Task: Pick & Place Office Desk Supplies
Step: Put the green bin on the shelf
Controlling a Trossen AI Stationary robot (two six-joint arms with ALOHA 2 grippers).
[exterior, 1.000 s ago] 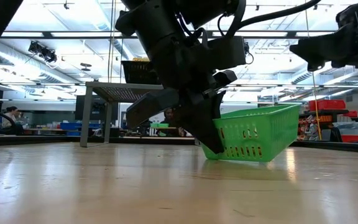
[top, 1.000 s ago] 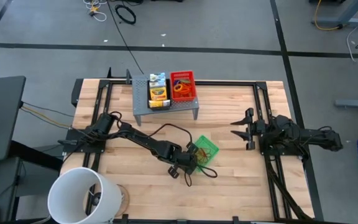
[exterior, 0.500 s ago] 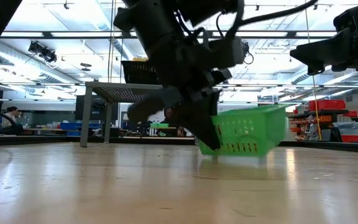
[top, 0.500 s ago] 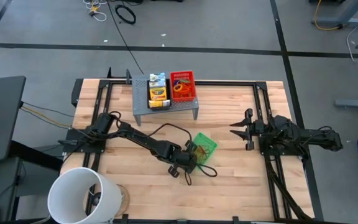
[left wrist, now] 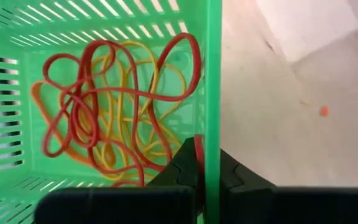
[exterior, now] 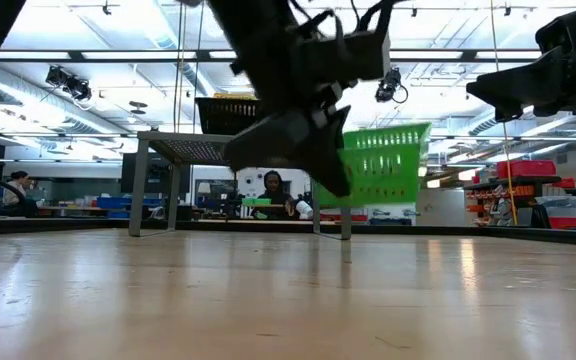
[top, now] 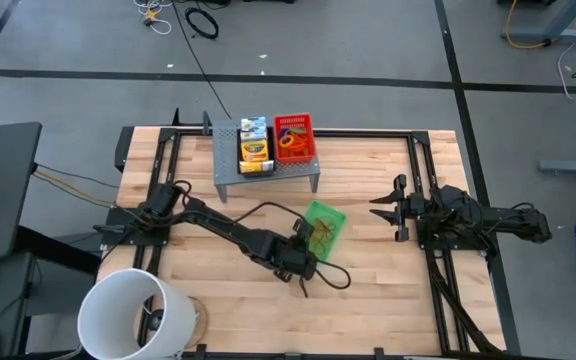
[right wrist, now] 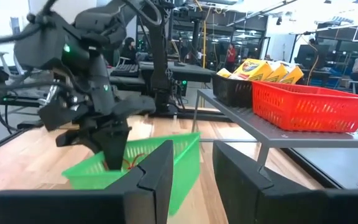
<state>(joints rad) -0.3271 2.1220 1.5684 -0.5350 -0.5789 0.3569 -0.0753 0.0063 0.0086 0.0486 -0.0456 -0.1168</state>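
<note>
Left gripper (top: 306, 246) has its fingers (left wrist: 188, 165) pinched shut on the side wall of the green mesh tray (top: 322, 225) — one finger inside, one outside, wall sandwiched between. In the low view the tray (exterior: 378, 176) hangs clear of the bench (exterior: 168, 300), lifted, roughly level with the deck of the grey riser (top: 267, 167) behind it. Inside the tray: a tangle of rubber bands (left wrist: 114, 102), red and yellow-orange, loose on the floor of it.

Step in hand, as I read it: carry the green tray to the riser, where the red mesh tray (top: 294, 137) and the black mesh tray with the crayon box (top: 254, 145) already sit side by side. They seem to fill the deck, so the drop spot is unclear — maybe on the bench just in front of the riser.

To do it well: keep the tray level, since it is held by one wall only and can swing or pivot in the grip. Move slowly, no sudden wrist roll, or the bands slide out over the low rim. If it goes up top, clear the riser edge before moving in. Set the base down flat before opening the fingers, then back out along the wall so the inner finger does not snag a band.

Right gripper (top: 388, 207) waits at the right side of the bench, well apart from the tray, fingers (right wrist: 157, 171) partly open, holding nothing.
</note>
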